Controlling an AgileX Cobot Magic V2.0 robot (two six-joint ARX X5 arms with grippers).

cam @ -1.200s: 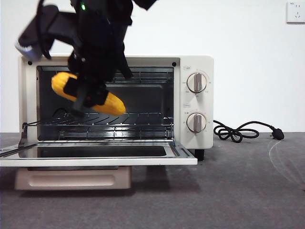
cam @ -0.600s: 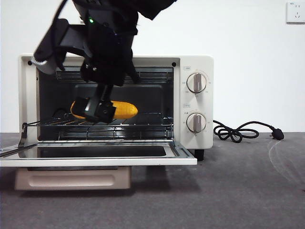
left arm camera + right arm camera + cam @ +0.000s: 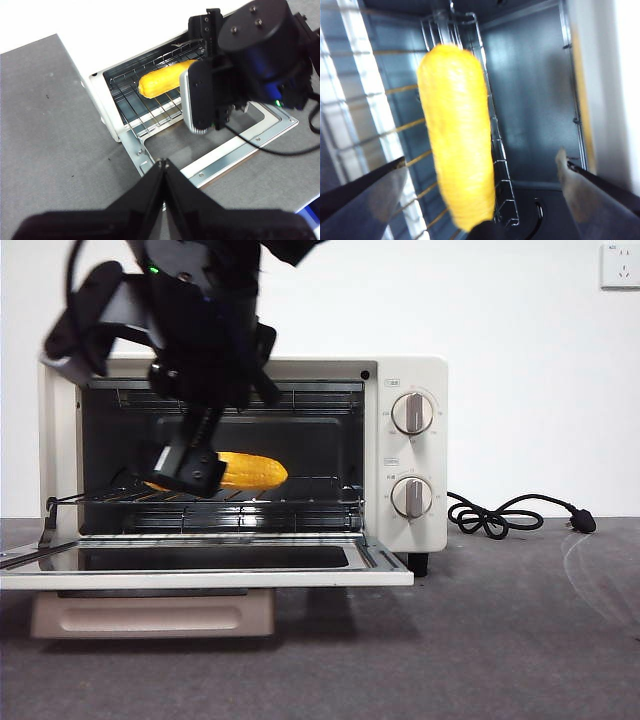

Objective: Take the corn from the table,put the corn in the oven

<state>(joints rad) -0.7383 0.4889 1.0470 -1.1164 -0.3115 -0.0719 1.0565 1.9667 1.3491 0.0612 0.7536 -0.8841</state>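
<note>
The corn (image 3: pixel 252 471) lies on the wire rack (image 3: pixel 300 490) inside the open oven (image 3: pixel 420 375), left of the middle. My right gripper (image 3: pixel 186 472) hangs in the oven's mouth in front of the corn's left end. In the right wrist view its jaws stand wide apart on either side of the corn (image 3: pixel 457 140) without touching it, so the right gripper (image 3: pixel 481 159) is open. My left gripper (image 3: pixel 162 163) is shut on nothing and hovers over the table (image 3: pixel 45 125) beside the oven, looking at the corn (image 3: pixel 162 82).
The oven door (image 3: pixel 200 577) lies folded down flat toward the front, with a beige tray (image 3: pixel 150 613) beneath it. Two knobs (image 3: pixel 413 413) sit on the oven's right panel. A black power cord (image 3: pixel 510 515) lies on the table to the right. A wall socket (image 3: pixel 620 265) is at the top right.
The right gripper carried the corn down into the oven and laid it on the rack. It has since let go and shifted slightly left. The corn stays put.
</note>
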